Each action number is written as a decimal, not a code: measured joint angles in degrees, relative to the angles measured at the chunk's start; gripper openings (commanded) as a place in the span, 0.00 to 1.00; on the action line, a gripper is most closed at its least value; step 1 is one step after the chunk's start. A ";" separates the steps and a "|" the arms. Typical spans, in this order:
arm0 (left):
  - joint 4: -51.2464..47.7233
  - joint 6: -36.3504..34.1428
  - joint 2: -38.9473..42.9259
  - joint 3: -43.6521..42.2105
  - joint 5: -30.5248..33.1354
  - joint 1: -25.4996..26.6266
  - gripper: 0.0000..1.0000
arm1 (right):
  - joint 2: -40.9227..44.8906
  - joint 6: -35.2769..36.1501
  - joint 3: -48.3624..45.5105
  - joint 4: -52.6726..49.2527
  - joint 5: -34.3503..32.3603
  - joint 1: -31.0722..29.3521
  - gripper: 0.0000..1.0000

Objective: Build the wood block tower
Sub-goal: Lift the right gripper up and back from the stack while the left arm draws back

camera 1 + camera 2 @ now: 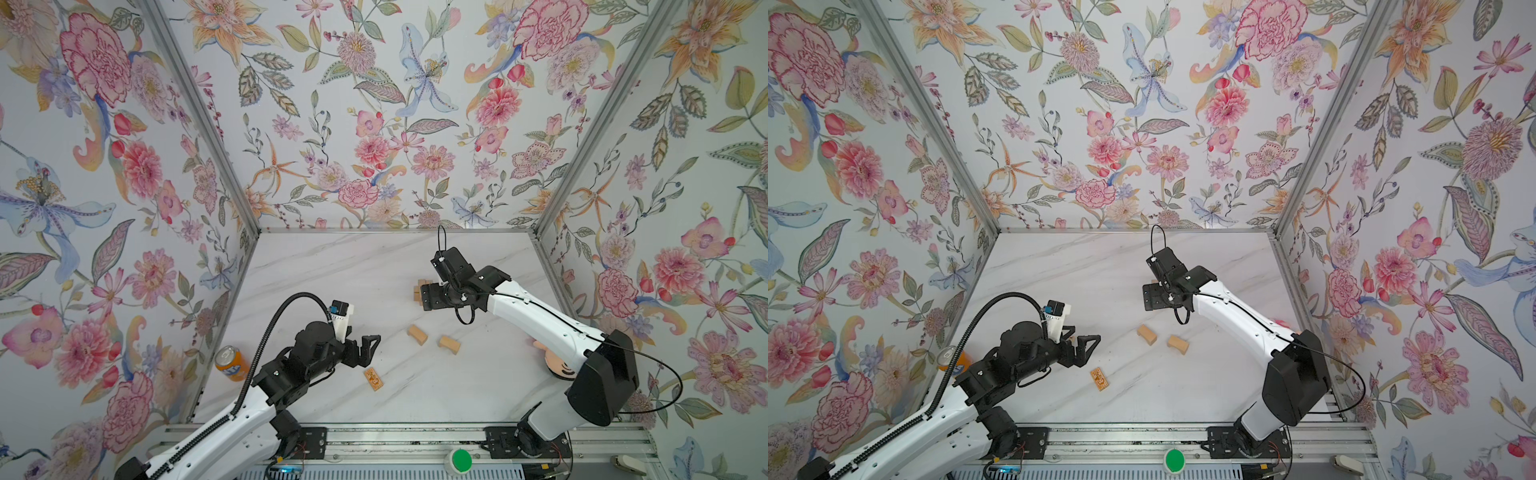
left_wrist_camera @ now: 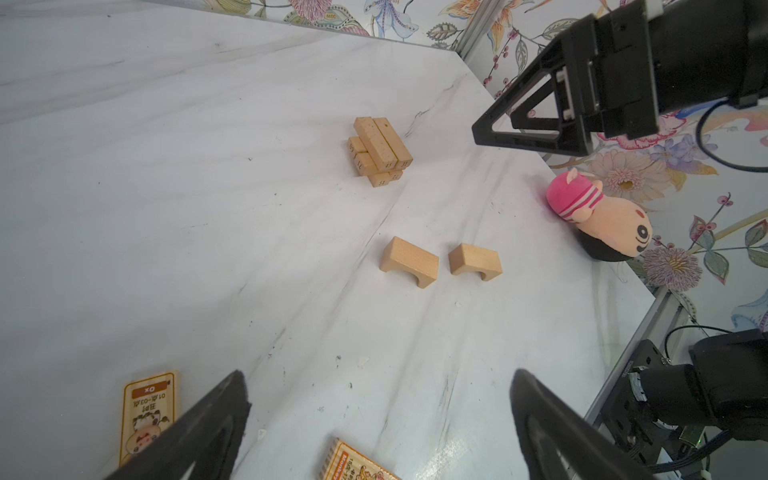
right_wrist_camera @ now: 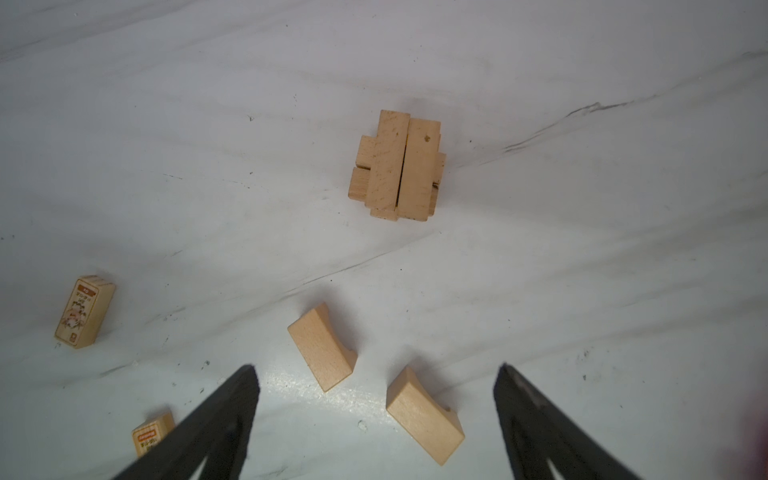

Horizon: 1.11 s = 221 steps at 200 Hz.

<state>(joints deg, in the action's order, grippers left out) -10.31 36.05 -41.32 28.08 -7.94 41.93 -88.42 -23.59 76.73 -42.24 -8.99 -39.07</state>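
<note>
Begin at your left fingers [image 1: 366, 345]. They stand spread wide with nothing between them, low over the counter [image 1: 324, 266]. Just beside them, on the near side, a printed block [image 1: 373, 378] lies flat with its picture face up. Its long axis slants across the line of that arm. The left wrist view shows a second printed block [image 2: 147, 409] close by, partly behind a finger. Both sit much nearer this arm than the other one, so I judge them yours to take with the left. Close across the narrow width, not the length.

Further out, between the two arms, two arched blocks [image 1: 417, 334] [image 1: 449, 343] lie near each other without touching.

Farthest out is the tower [image 3: 399, 166], built in crossed layers with two blocks side by side on top. Your right fingers [image 1: 430, 297] hang above it, wide apart and empty, and they hide most of it in both top views. Every loose block lies on your side of the tower, so each carry runs outward. The next layer, I judge, must lie crosswise to that top pair.
</note>
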 measured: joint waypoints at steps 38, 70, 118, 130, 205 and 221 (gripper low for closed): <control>-0.20 1.16 -0.70 -0.07 1.38 0.98 0.99 | 2.69 0.02 -2.67 1.92 0.17 -0.20 0.91; -0.13 1.51 -3.30 -0.04 2.38 1.49 0.99 | 3.17 0.04 -4.11 2.93 0.26 -0.17 0.91; -0.02 1.49 -7.28 0.48 2.82 1.60 0.99 | 4.33 0.94 -5.18 4.44 1.03 0.28 0.91; 0.00 1.49 -8.66 1.31 2.91 1.60 0.99 | 4.33 1.33 -5.18 4.61 1.31 0.87 0.92; 0.04 1.27 -14.21 5.99 4.11 1.60 0.99 | 4.33 3.34 -5.18 6.14 4.02 4.42 0.92; 0.00 1.27 -14.19 5.99 4.37 1.60 0.99 | 4.33 3.48 -5.18 6.49 4.31 4.37 0.91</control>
<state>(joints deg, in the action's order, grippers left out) -10.31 37.32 -55.51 34.06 -3.57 43.53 -84.09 -20.12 71.55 -35.75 -4.69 -34.70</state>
